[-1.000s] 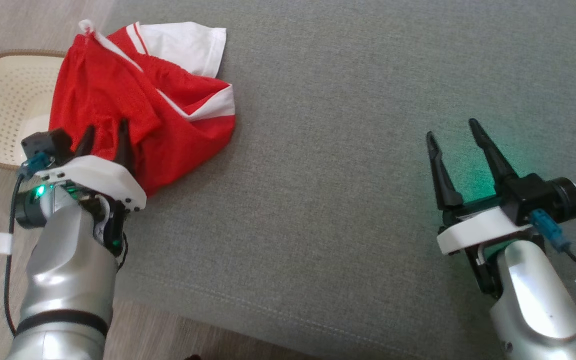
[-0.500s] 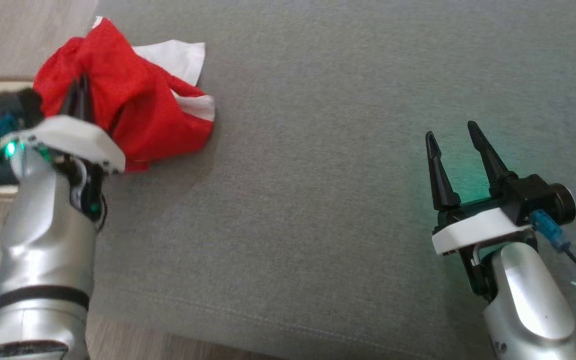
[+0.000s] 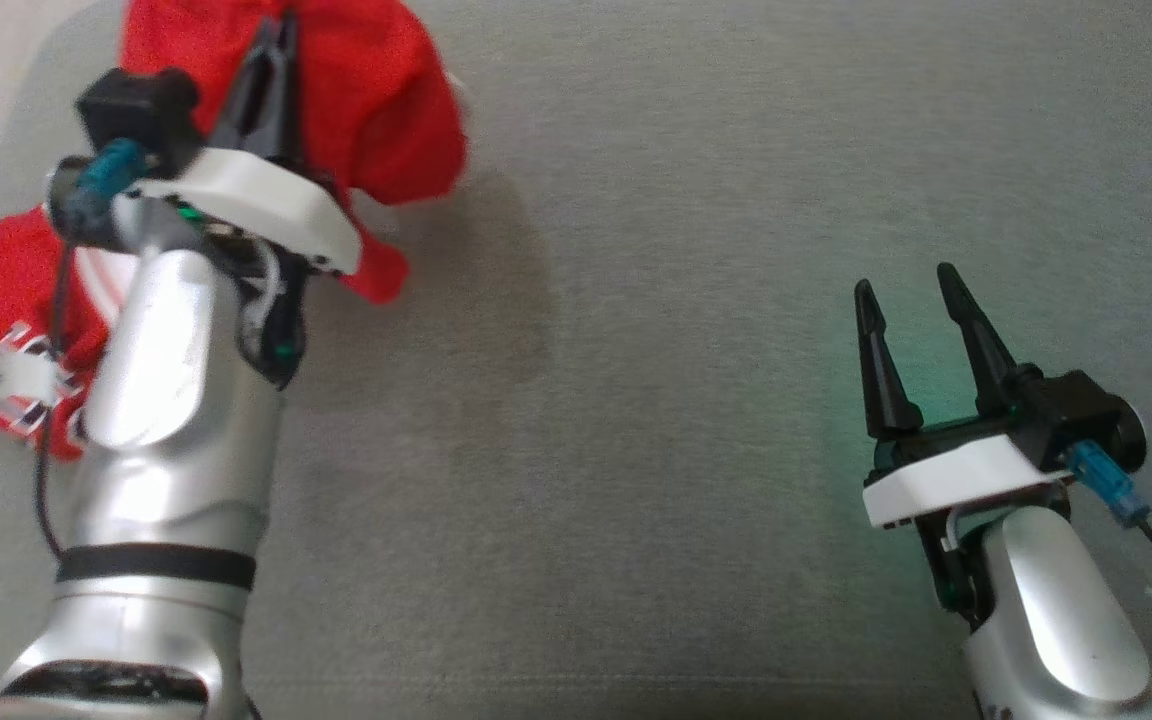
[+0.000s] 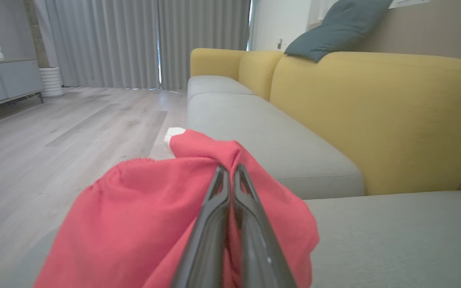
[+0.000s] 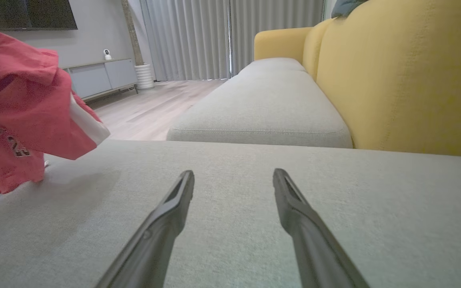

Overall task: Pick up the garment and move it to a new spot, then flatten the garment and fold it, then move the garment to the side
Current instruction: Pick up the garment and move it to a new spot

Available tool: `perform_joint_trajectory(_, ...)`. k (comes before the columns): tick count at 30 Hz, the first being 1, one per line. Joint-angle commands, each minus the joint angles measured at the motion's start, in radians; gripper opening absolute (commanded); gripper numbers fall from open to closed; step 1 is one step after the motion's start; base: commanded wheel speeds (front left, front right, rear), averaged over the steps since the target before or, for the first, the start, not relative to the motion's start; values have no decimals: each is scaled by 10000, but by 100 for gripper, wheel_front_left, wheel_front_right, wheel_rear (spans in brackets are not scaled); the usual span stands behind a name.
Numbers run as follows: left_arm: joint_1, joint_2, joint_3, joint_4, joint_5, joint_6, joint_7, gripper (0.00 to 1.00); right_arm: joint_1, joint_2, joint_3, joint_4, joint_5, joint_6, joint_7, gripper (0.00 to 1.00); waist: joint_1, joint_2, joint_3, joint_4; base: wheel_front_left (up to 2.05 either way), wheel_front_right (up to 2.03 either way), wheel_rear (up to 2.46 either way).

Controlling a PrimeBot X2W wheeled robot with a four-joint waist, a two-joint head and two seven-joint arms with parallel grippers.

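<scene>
The garment point(image 3: 376, 110) is red with white trim. It hangs bunched in the air at the upper left of the head view, and another red and white garment lies on the grey cushion point(image 3: 696, 300) at the far left. My left gripper point(image 3: 271, 45) is shut on a fold of the garment point(image 4: 134, 216), its two dark fingers pressed together in the left wrist view. My right gripper point(image 3: 906, 290) stands open low over the cushion at the right, holding nothing. The right wrist view shows the hanging garment point(image 5: 30, 104) at its left, well away from the right gripper point(image 5: 233, 180).
The cushion is part of a long sofa with a yellow backrest point(image 5: 398, 76) and a dark green pillow point(image 4: 334, 28) on top. Wooden floor point(image 4: 54, 140), grey curtains point(image 4: 134, 40) and a low cabinet point(image 5: 102, 76) lie beyond the sofa's end.
My left gripper closed on the garment and lifted it off the cushion, up and toward the right. The head camera shifted, so the basket left view. The right gripper stayed open in place.
</scene>
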Motion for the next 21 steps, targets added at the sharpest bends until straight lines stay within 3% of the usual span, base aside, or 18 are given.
perform_joint_trajectory(1, -362, 224, 103, -423, 34, -24, -121, 0, -84, 99, 234, -347, 88, 67, -107, 100, -1, 0, -131, -596, 0, 0, 0)
perform_joint_trajectory(6, -133, 28, -829, -639, -371, -40, -121, 0, 18, 101, 287, -403, 268, 67, -107, 100, -1, 0, -224, -1523, 0, 0, 0)
perform_joint_trajectory(10, 120, 10, -2216, -962, -1485, 83, -121, 0, 128, 101, 295, -405, 311, 67, -107, 100, -1, 0, -220, -2142, 0, 0, 0)
perform_joint_trajectory(16, 263, 7, -4249, -1751, -2811, 921, -122, 0, 164, 102, 320, -495, 452, 67, -107, 100, -1, 0, -89, -2824, 0, 0, 0)
perform_joint_trajectory(21, 397, 6, -5068, -1641, -3023, 1658, -122, 0, 182, 102, 359, -566, 513, 67, -107, 100, -1, 0, -17, -3022, 0, 0, 0)
